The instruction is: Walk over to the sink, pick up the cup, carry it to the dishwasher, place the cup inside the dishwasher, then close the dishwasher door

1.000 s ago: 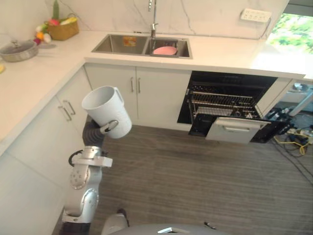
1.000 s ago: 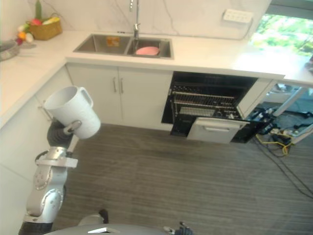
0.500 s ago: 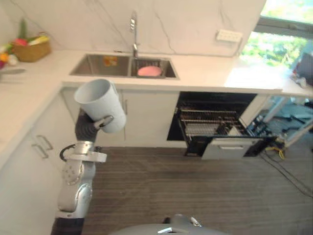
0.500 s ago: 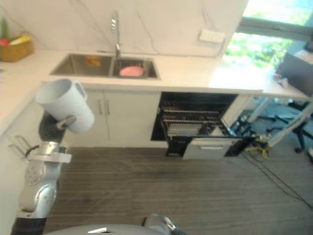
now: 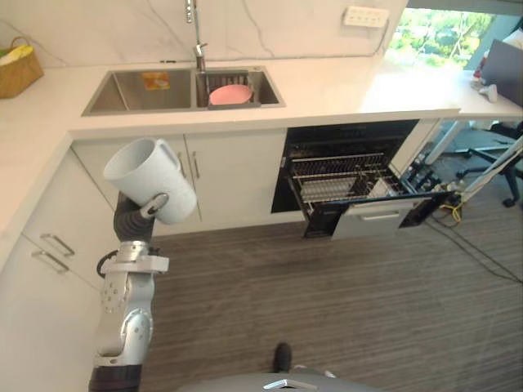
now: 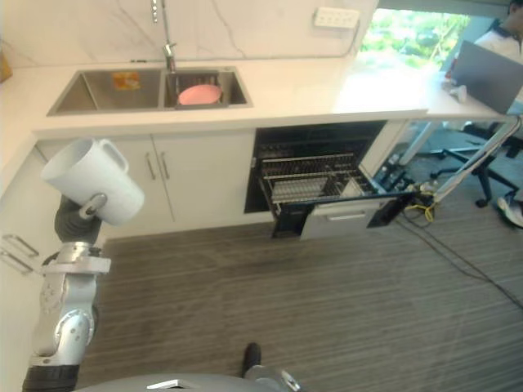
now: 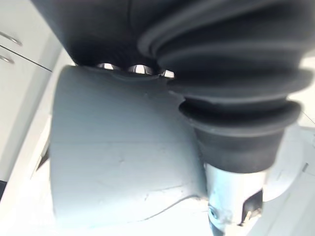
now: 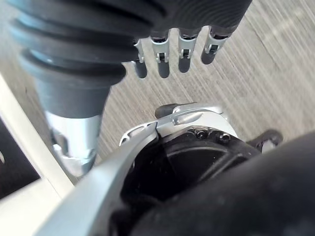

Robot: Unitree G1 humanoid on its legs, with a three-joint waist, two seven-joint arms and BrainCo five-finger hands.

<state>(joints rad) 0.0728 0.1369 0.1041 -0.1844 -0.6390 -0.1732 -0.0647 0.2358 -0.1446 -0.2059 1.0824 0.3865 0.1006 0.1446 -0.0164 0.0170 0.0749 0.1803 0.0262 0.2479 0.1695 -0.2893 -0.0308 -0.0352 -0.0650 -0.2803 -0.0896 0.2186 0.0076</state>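
Cup (image 5: 149,178) is out of the sink and held up in the left hand (image 5: 129,220), nearest the camera on the robot's left side. The thumb lies across the lower wall near the base and the fingers (image 7: 135,69) curl over the far side, so the hand is clamped round the body and not the handle. The cup is white and tilted, its long axis slanting, the open mouth up and toward the robot's left, the base down toward the right; the handle sits on the upper side, free of the fingers.

Right hand (image 8: 162,58) hangs low over the striped floor (image 5: 327,294), fingers straight and a little apart, holding nothing.

Across the floor, ahead and to the robot's right, the dishwasher (image 5: 351,135) sits under the countertop (image 5: 343,86), its door (image 5: 380,219) let down and its rack (image 5: 339,175) drawn out; it is well apart from the cup. The carry looks part done. The coming move turns on the rack lying to the right of the holding hand, across the body, so the robot likely has to walk and turn until the rack faces the left arm; the mouth points away from the rack, so the wrist would probably need to roll before setting down.

Farther back, the sink (image 5: 139,82) holds a pink dish (image 5: 230,95) in its right basin, below the faucet (image 5: 196,33); a basket (image 5: 16,69) stands at the far left.
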